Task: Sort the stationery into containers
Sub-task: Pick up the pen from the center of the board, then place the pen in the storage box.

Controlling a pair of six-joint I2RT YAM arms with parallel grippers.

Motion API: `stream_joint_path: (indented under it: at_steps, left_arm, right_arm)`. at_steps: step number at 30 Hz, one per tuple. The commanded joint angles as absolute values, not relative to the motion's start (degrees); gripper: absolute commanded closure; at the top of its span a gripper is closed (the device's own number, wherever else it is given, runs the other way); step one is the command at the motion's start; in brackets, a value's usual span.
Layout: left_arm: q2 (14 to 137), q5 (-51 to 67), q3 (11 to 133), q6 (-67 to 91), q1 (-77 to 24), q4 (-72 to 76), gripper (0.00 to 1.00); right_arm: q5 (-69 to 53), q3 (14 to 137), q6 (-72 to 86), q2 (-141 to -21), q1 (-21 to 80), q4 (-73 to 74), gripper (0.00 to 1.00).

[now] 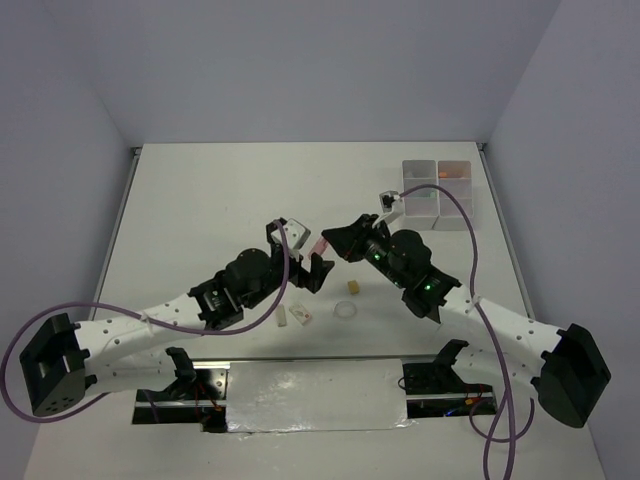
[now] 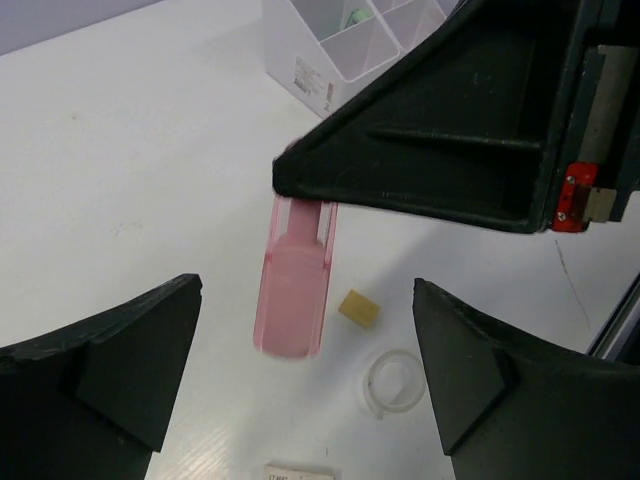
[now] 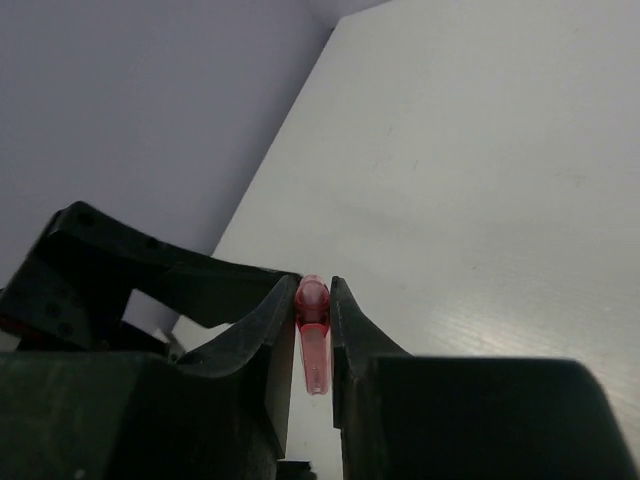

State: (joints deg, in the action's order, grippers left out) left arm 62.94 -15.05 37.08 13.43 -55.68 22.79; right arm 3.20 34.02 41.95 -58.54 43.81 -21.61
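Right gripper (image 3: 314, 290): fingers clamped narrowly on one end of the pink marker (image 2: 293, 290), above mid-table.
Left gripper (image 1: 303, 252): fingers spread wide either side of the marker's free end, not touching it.
Containers (image 1: 437, 192): far right.
Yellow eraser (image 2: 358, 308), tape ring (image 2: 394, 381): on the table (image 1: 200, 210), just nearer.

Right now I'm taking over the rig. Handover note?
Left gripper: open, holding nothing, close beside the right one.
Right gripper: shut on a pink marker, held above the table.
Trays: far right corner, with something green and something orange already inside.
Loose on the table: yellow eraser, tape ring, a white eraser, another white eraser.
To do: put the marker in a tray, then those four.
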Motion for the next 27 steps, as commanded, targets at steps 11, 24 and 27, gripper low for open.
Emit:
stream_joint_path:
  at_steps: [11,24,27]
  left_arm:
    - [61.01,-31.56,48.43,24.52,-55.90,-8.78,0.01]
    - [53.79,-24.88,41.22,24.44,-55.90,-10.11,0.01]
    - [54.49,-23.91,41.13,23.91,-55.90,-9.14,0.01]
  right_arm:
    - [14.68,44.37,13.98,-71.79,16.27,-23.99,1.00]
    - [3.77,48.69,4.40,-86.04,3.78,-41.05,1.00]
    - [4.74,49.04,4.22,-87.88,2.73,-41.31,1.00]
